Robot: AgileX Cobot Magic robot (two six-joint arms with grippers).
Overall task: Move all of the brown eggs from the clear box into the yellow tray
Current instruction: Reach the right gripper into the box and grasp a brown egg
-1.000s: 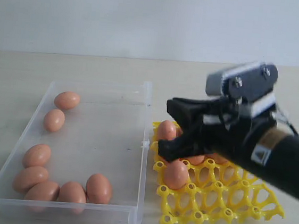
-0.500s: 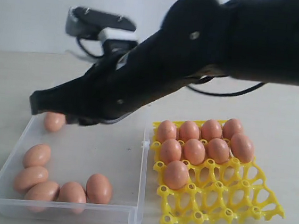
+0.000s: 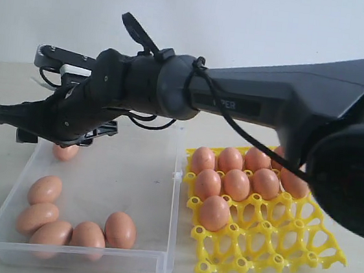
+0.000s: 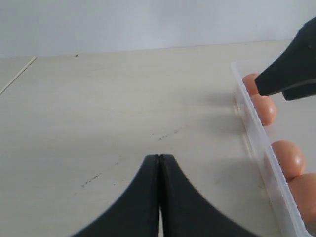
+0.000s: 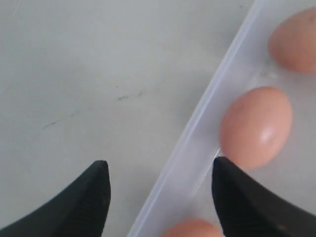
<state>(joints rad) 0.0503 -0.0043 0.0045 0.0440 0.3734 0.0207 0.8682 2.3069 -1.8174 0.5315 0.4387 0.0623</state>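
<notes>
Overhanging right arm, brown egg half-hidden

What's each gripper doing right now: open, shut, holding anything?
Left gripper: shut, holding nothing.
Right gripper: open, holding nothing, poised over the wall of the clear box.

Box: clear glossy plastic; tray: yel. plastic; eggs: smooth, matt; tabletop matt.

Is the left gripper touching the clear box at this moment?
Apart. The left wrist view shows the left gripper, jaws shut, with a wide strip of bare table between it and the clear box wall.
</notes>
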